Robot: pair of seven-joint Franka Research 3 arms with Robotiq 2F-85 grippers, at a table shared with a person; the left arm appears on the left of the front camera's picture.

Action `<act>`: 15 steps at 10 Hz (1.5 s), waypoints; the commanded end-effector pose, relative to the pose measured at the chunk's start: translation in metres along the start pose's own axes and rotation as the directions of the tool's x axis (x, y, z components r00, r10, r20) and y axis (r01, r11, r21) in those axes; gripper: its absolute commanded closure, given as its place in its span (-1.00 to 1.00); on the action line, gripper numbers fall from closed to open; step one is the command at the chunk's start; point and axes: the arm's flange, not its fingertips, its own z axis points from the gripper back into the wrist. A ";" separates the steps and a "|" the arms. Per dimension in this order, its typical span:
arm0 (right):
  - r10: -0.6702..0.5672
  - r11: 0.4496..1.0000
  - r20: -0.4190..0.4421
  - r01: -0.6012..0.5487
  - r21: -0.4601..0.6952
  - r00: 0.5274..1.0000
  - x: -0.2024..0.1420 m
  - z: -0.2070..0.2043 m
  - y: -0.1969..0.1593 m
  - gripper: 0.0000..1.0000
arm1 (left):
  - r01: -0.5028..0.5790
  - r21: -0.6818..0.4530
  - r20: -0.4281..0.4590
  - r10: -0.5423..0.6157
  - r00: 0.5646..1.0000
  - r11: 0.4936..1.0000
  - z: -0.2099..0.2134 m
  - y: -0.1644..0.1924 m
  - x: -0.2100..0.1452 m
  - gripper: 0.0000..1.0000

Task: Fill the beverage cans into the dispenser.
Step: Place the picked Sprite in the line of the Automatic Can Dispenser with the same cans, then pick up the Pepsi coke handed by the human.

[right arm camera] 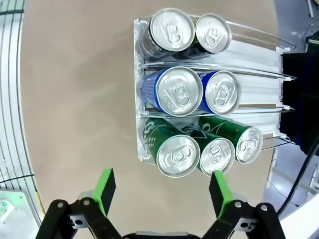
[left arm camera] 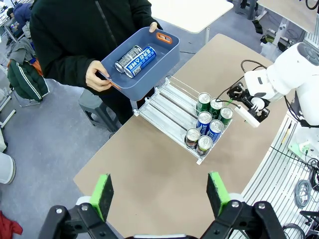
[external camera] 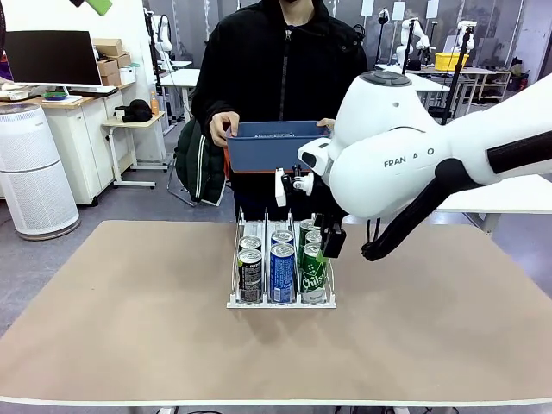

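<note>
Cans: seven in the dispenser
My right gripper: wide apart, by the green ones
My left gripper: apart too

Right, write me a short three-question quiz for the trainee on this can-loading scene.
1. Multiple choice: how many beverage cans stand in the dispenser? A five, B seven, C nine.
2. True or false: the right gripper is shut on a can.
3. Short answer: what lies in the blue bin that the person holds?

Key
1. B: two black, two blue, three green.
2. False: its jaws stand open above the green cans.
3. Two cans on their sides, one blue and one black.
</note>
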 end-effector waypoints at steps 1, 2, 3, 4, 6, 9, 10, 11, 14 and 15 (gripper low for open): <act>-0.016 0.998 0.065 0.012 0.060 0.998 -0.011 0.009 0.004 -1.00 | -0.005 -0.001 -0.002 0.005 1.000 1.000 -0.001 0.000 -0.001 -1.00; -0.035 0.997 0.083 0.030 0.065 0.996 -0.012 0.016 0.005 -1.00 | -0.005 -0.001 -0.002 0.005 1.000 1.000 -0.001 0.000 -0.001 -1.00; -0.077 0.996 0.106 0.071 0.060 0.991 -0.013 0.023 0.007 -1.00 | -0.005 -0.001 -0.002 0.005 1.000 1.000 -0.001 0.000 -0.001 -1.00; -0.105 0.993 0.108 0.098 0.067 0.989 -0.016 0.028 0.005 -1.00 | -0.005 -0.001 -0.002 0.005 1.000 1.000 -0.001 0.000 -0.001 -1.00; -0.054 0.998 0.070 0.052 0.035 0.996 -0.004 0.016 -0.001 -1.00 | -0.005 -0.001 -0.002 0.005 1.000 1.000 -0.001 0.000 -0.001 -1.00; -0.054 0.998 0.070 0.052 0.035 0.996 -0.004 0.016 -0.001 -1.00 | -0.005 -0.001 -0.002 0.005 1.000 1.000 -0.001 0.000 -0.001 -1.00; -0.054 0.998 0.070 0.052 0.035 0.996 -0.004 0.016 -0.001 -1.00 | -0.005 -0.001 -0.002 0.005 1.000 1.000 -0.001 0.000 -0.001 -1.00; -0.054 0.998 0.070 0.052 0.035 0.996 -0.004 0.016 -0.001 -1.00 | -0.005 -0.001 -0.002 0.005 1.000 1.000 -0.001 0.000 -0.001 -1.00; -0.105 0.994 0.084 0.102 0.037 0.991 -0.021 0.045 -0.016 -1.00 | -0.005 -0.001 -0.002 0.005 1.000 1.000 -0.001 0.000 -0.001 -1.00; -0.140 0.990 0.117 0.137 0.038 0.983 -0.032 0.073 -0.032 -1.00 | -0.005 -0.001 -0.002 0.005 1.000 1.000 -0.001 0.000 -0.001 -1.00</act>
